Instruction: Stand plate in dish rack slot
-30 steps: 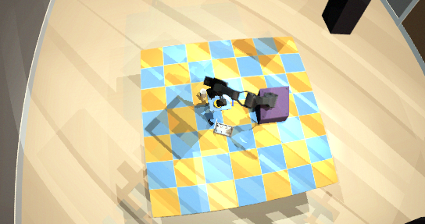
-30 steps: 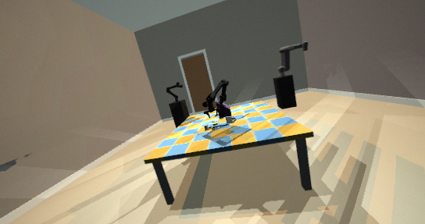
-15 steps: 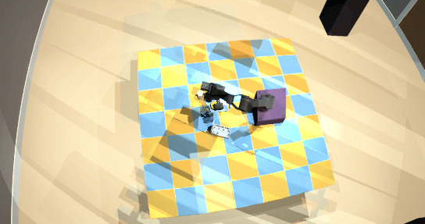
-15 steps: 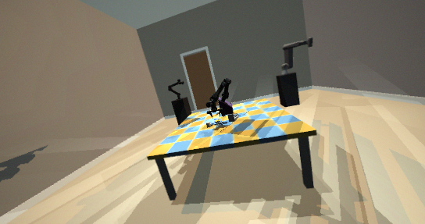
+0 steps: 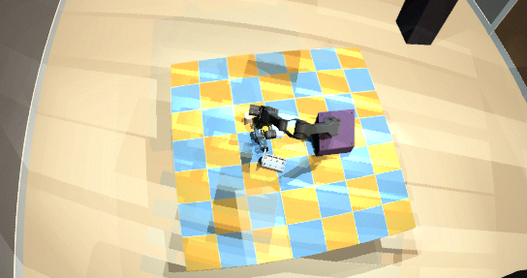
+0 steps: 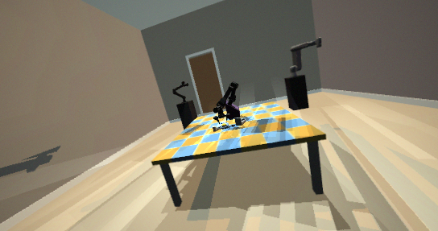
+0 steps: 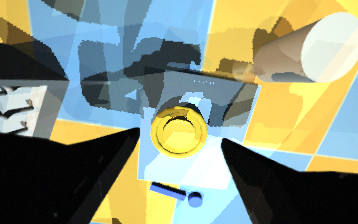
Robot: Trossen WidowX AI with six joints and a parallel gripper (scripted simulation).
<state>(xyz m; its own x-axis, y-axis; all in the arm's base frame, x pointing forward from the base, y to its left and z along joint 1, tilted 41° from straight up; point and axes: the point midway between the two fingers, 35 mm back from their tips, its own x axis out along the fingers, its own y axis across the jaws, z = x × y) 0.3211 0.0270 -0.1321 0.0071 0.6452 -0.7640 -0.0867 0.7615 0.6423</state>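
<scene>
The yellow round plate point(image 7: 179, 132) point(image 5: 264, 129) lies flat on a pale square board in the wrist view. My gripper point(image 7: 181, 137) is open, with a black fingertip on each side of the plate in the wrist view. It hangs above the plate, and nothing is between the fingers. How high it is above the plate I cannot tell. The dish rack point(image 7: 45, 112) point(image 5: 273, 162) is grey and white with dark rails. It stands at the left edge of the wrist view, partly cut off and partly behind the left finger.
The pale square board point(image 7: 205, 172) is under the plate. A cylinder point(image 7: 332, 47) with a white top stands at the upper right of the wrist view. A small blue bar point(image 7: 167, 191) and a blue round knob point(image 7: 195, 199) lie just below the board. The arm's purple base block point(image 5: 345, 139) stands at the right.
</scene>
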